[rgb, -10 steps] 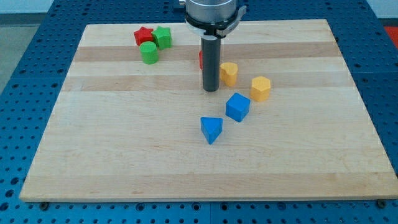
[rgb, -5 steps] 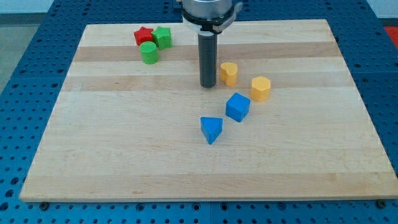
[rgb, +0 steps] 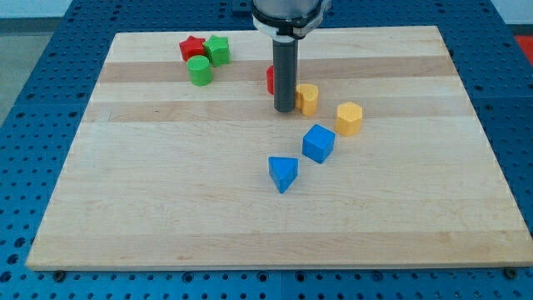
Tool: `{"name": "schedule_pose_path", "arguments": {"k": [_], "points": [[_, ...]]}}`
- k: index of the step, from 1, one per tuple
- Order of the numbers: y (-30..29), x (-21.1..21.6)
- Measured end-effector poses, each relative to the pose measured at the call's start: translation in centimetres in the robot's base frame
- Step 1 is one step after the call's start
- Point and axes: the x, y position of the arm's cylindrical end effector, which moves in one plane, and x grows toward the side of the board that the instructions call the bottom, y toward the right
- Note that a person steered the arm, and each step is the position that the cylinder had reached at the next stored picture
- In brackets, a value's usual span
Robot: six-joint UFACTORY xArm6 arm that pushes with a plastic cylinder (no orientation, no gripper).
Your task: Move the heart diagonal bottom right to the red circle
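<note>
My tip (rgb: 285,109) stands on the board just left of a yellow heart-like block (rgb: 307,98), close to touching it. A red round block (rgb: 271,80) is mostly hidden behind the rod, only its left edge showing, just above and left of the tip. The yellow block sits to the lower right of the red one.
A yellow hexagonal block (rgb: 349,118) lies right of the heart. A blue block (rgb: 318,143) and a blue triangular block (rgb: 283,173) lie below. A red star (rgb: 192,47), a green star (rgb: 217,50) and a green round block (rgb: 199,71) cluster at the top left.
The rod has shifted slightly right and up, closing on the yellow heart's left side. No block has visibly moved.
</note>
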Motion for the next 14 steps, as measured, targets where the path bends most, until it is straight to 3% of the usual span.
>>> {"name": "schedule_pose_path", "arguments": {"k": [10,14], "points": [[2.2,-0.1],[-4.5,-0.3]]}}
